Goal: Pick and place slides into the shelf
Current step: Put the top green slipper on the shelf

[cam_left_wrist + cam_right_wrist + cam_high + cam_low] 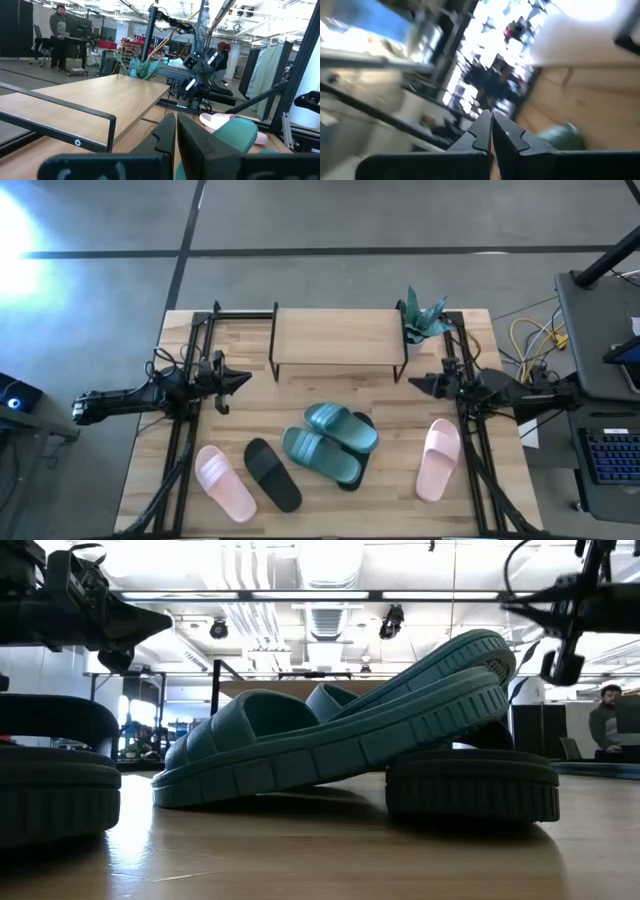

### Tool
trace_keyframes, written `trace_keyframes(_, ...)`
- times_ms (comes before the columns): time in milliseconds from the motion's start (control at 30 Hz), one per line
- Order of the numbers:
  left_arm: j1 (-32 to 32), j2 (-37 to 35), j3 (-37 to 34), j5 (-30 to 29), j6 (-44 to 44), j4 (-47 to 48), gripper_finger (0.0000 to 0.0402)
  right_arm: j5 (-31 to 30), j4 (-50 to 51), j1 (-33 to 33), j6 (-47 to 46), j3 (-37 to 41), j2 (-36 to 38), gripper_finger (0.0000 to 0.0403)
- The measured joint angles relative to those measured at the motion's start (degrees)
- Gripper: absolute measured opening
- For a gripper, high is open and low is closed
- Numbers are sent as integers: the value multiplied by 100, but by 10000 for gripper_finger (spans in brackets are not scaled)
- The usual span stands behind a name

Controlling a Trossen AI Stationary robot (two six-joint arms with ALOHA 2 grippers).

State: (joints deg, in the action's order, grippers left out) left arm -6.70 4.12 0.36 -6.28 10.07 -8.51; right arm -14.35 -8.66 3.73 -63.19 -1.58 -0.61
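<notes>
The shelf (pixel 330 338) stands at the table's far middle, its light top board (pixel 90 100) bare. Two teal slides (pixel 341 427) (pixel 320 457) lie near the table's centre, their right ends propped on a black slide (pixel 352 478); in the low view a teal slide (pixel 340 740) tilts on that black one (pixel 470 785). A second black slide (pixel 272 473) and a pink slide (pixel 224 482) lie near left. The other pink slide (pixel 438 459) lies near right. My left gripper (pixel 250 379) hovers shut left of the shelf. My right gripper (pixel 412 383) hovers shut to the shelf's right.
A potted plant (pixel 425 315) stands at the shelf's right end. Black frame rails run along both table sides (pixel 185 430) (pixel 470 440). Bare wood lies between the shelf and the slides (pixel 330 390). A person (pixel 60 30) stands in the room beyond.
</notes>
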Motion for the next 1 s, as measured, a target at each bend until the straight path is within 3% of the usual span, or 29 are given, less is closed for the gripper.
trace_keyframes(133,0,0,0,1,0,0,3,-376,-897,-4,175,0,-80,9)
trace_keyframes(333,-2,0,0,0,0,0,3,-379,-2809,0,370,-39,-620,9)
trace_keyframes(500,-2,0,0,2,0,-1,3,-352,-2755,0,520,-849,-1726,9)
trace_keyframes(600,-6,0,0,0,0,0,3,150,-2393,0,491,-1633,-2670,9)
trace_keyframes(700,-4,0,0,0,0,0,3,898,-1367,0,263,-2578,-3534,9)
trace_keyframes(800,-4,0,0,1,0,-2,3,1592,656,17,39,-3643,-4345,9)
trace_keyframes(1000,-4,0,0,1,0,-1,3,1789,5163,445,-33,-5659,-5858,9)
